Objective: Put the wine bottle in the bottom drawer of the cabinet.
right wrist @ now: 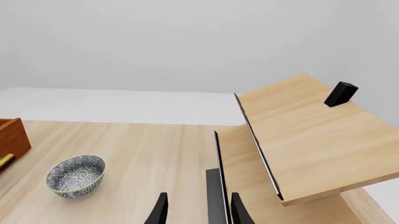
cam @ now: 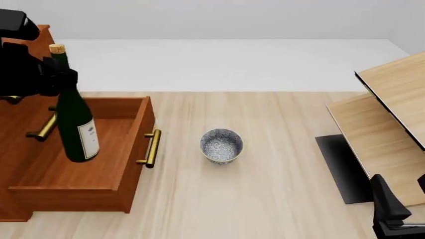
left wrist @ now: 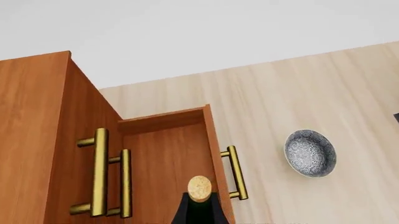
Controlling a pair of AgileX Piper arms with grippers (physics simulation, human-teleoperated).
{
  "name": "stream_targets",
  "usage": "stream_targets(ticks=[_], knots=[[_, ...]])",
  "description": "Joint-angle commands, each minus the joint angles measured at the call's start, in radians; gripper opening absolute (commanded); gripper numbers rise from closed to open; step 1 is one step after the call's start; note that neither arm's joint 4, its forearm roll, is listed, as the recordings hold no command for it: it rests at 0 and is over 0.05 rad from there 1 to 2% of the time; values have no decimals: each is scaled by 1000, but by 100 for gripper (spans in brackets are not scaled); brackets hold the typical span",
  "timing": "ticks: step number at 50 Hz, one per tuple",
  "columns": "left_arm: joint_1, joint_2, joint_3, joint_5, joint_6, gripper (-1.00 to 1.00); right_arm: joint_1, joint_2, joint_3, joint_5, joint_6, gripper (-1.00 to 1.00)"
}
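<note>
Two arms work at a pale wooden tabletop [cam: 279, 174]. On the front view's left, the left gripper [cam: 56, 79] pinches the neck of the wine bottle [cam: 74, 119] just under its tan cork, its fingers pressed against the dark glass. That green bottle hangs almost upright, tilted a little, with its white label facing the camera and its base over the open interior of the bottom drawer [cam: 99, 154]. Whether the base touches the drawer floor or hangs just above it cannot be told. The drawer is pulled well out of the reddish-brown cabinet [cam: 13, 149], and its brass bar handle [cam: 151, 148] faces the middle of the tabletop.

From the left wrist view, the cork [left wrist: 199, 188] and dark shoulders of the bottle sit in front of the drawer's inner wall, with the brass handles of the upper drawers [left wrist: 100, 172] beside it.

A grey speckled bowl [cam: 221, 145] stands upright on the tabletop near the drawer front, apart from it. On the right stands pale light-wood furniture [cam: 391, 124] with a black panel [cam: 342, 167] at its foot. The right gripper [right wrist: 198, 210] sits low near that furniture, well apart from the bottle, its fingers [right wrist: 160, 210] spread with nothing between them.
</note>
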Motion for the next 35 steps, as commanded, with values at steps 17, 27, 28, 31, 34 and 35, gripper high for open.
stream_targets(ticks=[17,27,28,31,34,35], knots=[[33,49,78,-111,-28,-100,-1,0,0,-1,-2,100],[35,70,107,-149,-30,-100,-2,0,0,-1,-2,100],[33,71,110,-151,-41,-100,-1,0,0,-1,-2,100],[29,74,119,-158,-43,-100,-1,0,0,-1,-3,100],[25,75,130,-165,-39,-100,-3,0,0,-1,-3,100],[17,77,135,-164,-43,-100,-3,0,0,-1,-3,100]])
